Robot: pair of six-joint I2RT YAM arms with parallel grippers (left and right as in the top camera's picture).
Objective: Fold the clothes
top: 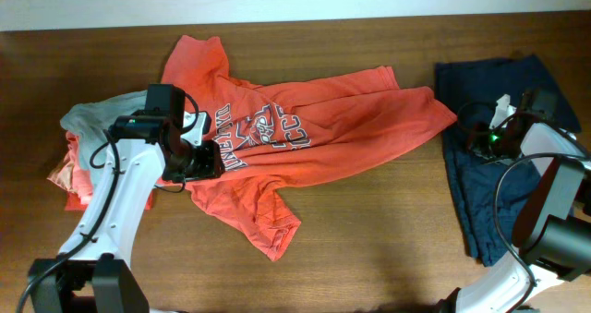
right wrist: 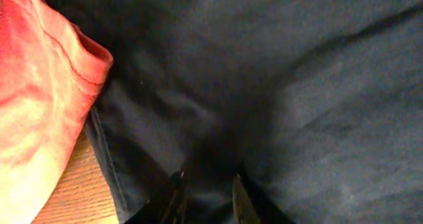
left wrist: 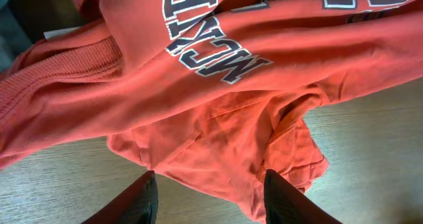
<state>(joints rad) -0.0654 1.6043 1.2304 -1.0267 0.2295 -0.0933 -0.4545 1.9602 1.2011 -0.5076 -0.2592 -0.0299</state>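
Coral-red lettered T-shirt [top: 314,133] is seen sprawled unfolded mid-table, the left gripper [left wrist: 210,178] held half open and empty over it, the right gripper [right wrist: 206,181] pressed into the crumpled navy shirt [top: 480,184], its hold undeterminable, so nothing is judged folded yet.

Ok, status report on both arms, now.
Left gripper open, low over lettered coral T-shirt, unfolded. Right gripper on navy garment, grip unclear. Grey and coral pile far left, crumpled.
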